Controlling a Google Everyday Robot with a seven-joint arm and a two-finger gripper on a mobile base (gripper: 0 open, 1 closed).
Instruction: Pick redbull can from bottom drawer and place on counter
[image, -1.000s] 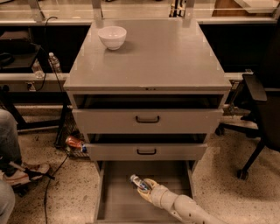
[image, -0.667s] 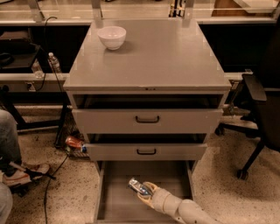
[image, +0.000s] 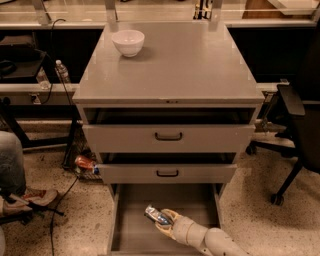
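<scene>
The redbull can (image: 155, 215), slim and silver with blue patches, is held tilted off the floor of the open bottom drawer (image: 135, 200), at its middle. My gripper (image: 165, 220) reaches into the drawer from the lower right and is shut on the can's lower end, with pale fingers (image: 170, 216) wrapped around it. The cream arm (image: 210, 239) runs off the bottom edge. The counter (image: 185, 60), the cabinet's broad grey top, lies above the two upper drawers, which are both partly pulled out.
A white bowl (image: 128, 42) sits at the counter's back left. An orange-red can (image: 85, 162) lies in a wire basket left of the cabinet. A water bottle (image: 62, 72) stands on a left shelf. A black chair (image: 295, 115) is at the right, a person's leg (image: 12, 165) at the left.
The gripper and the can have moved together a little toward the drawer's front, and the arm has drawn back toward the lower right.
</scene>
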